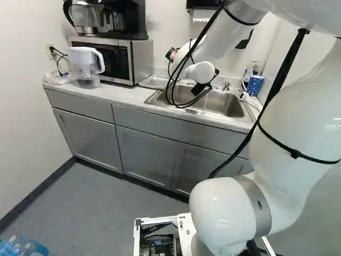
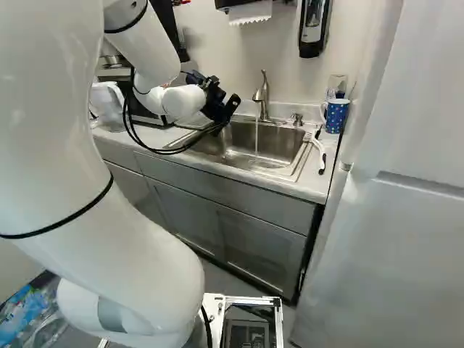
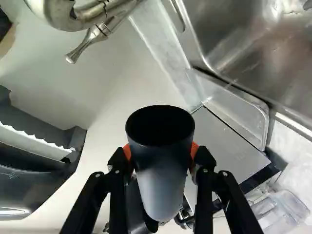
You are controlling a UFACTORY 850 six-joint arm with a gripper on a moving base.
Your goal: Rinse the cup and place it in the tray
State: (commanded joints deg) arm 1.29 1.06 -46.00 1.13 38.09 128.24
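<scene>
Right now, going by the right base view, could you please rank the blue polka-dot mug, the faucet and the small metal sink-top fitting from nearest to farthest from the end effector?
1. Faucet: just right of the end effector, behind the sink.
2. Small metal sink-top fitting: right of the faucet.
3. Blue polka-dot mug: farthest right, on the counter.

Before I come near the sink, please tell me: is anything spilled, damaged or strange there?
Water runs from the faucet into the sink unused: the end effector holds the cup away from the water. No spill or damage shows.
</scene>
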